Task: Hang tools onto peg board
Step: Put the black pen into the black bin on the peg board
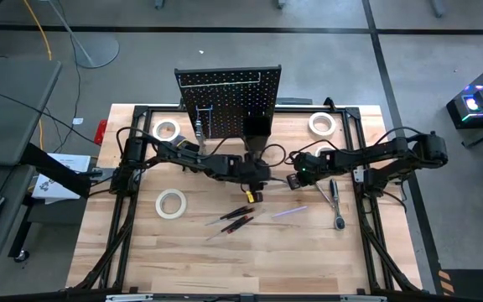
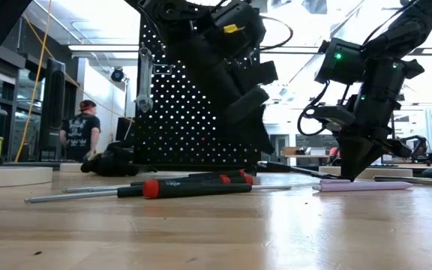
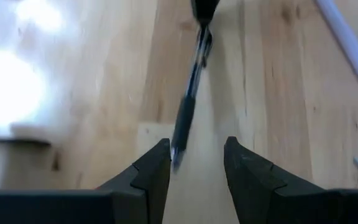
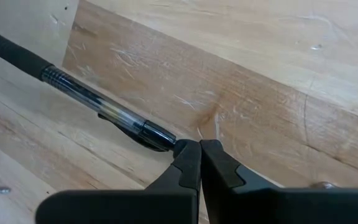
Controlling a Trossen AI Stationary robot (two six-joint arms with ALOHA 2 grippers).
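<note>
Pen (image 3: 188, 106) (seemingly clear-barrelled) lies just ahead of the half-open left jaws; right jaws, shut, touch its cap.

Wooden table (image 1: 225, 252), pale planks, and plenty lies on it. The peg board (image 1: 229, 101) stands at twelve o'clock. White tape rolls: one (image 1: 167, 130) at ten, one (image 1: 322, 124) at two, one (image 1: 171, 203) at eight. A few black-and-red screwdrivers (image 1: 233, 218) lie just below centre, a purple tool (image 1: 290, 212) beside them at five, silver wrenches (image 1: 335, 201) at four. A pen (image 4: 98, 102) lies by centre.
</note>
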